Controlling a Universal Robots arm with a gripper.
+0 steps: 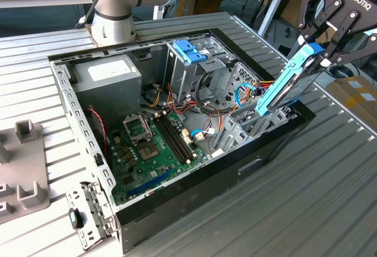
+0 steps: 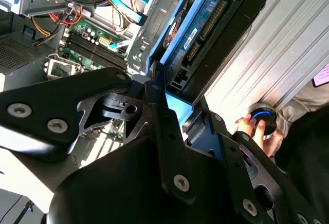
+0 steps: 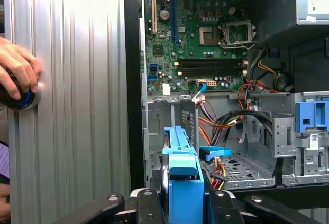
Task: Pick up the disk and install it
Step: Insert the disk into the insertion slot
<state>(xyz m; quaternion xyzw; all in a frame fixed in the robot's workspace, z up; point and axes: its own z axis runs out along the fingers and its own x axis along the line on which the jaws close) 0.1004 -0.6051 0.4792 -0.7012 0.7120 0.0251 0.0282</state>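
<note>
My gripper is at the exterior view's right, above the right end of the open computer case. It is shut on the disk, a flat drive with a blue plastic frame. The disk hangs tilted, its upper end between my fingers and its lower end down among the grey metal bay at the case's right end. In the first wrist view the disk's blue edge points from between the black fingers toward the drive bay. The second wrist view shows the disk's underside beside the case wall.
Inside the case lie a green motherboard, a grey power supply box and a drive cage with a blue latch. A person's hand rests on a round controller on the ribbed table. A grey fixture sits at the exterior view's left.
</note>
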